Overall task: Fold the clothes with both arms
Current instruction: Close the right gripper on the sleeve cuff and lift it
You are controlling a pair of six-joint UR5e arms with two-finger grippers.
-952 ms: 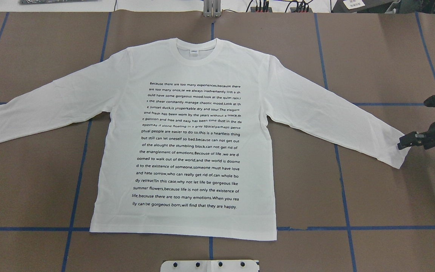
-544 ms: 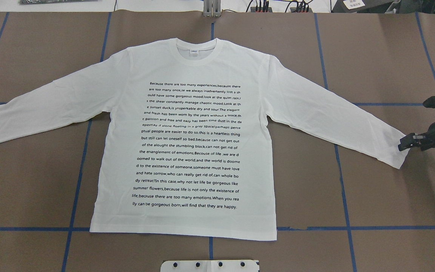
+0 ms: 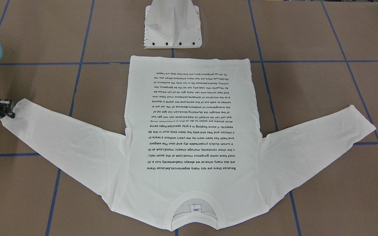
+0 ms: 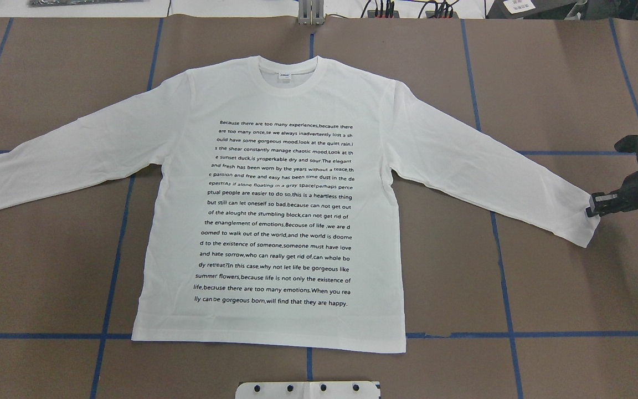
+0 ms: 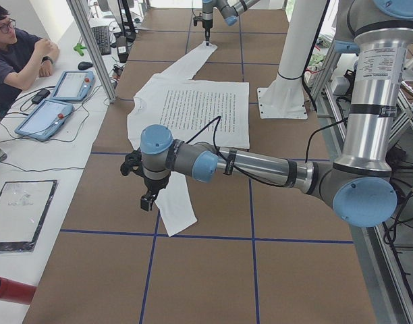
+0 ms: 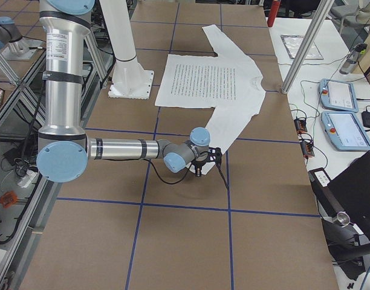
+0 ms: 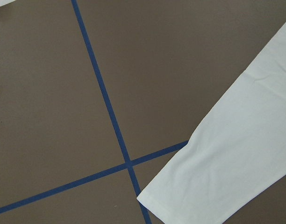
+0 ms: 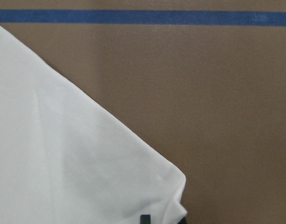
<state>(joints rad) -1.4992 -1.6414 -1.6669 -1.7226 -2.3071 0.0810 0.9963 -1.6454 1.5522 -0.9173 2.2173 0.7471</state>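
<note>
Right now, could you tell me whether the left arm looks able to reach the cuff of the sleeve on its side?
Probably yes: the left gripper hangs above the table just beside that cuff, and nothing lies on it or between them.

I'm working in a robotics lab. My left arm (image 5: 260, 165) and right arm (image 6: 124, 148) reach over a brown-papered tabletop (image 4: 562, 83) gridded with blue tape (image 4: 574, 334), and a white pedestal (image 3: 172, 26) stands on it. Aluminium posts (image 5: 92, 44) frame it. An operator (image 5: 17, 57) sits at a white side bench (image 5: 58, 152) with two teach pendants (image 5: 73, 85) and what may be a laptop (image 6: 354, 193).
</note>
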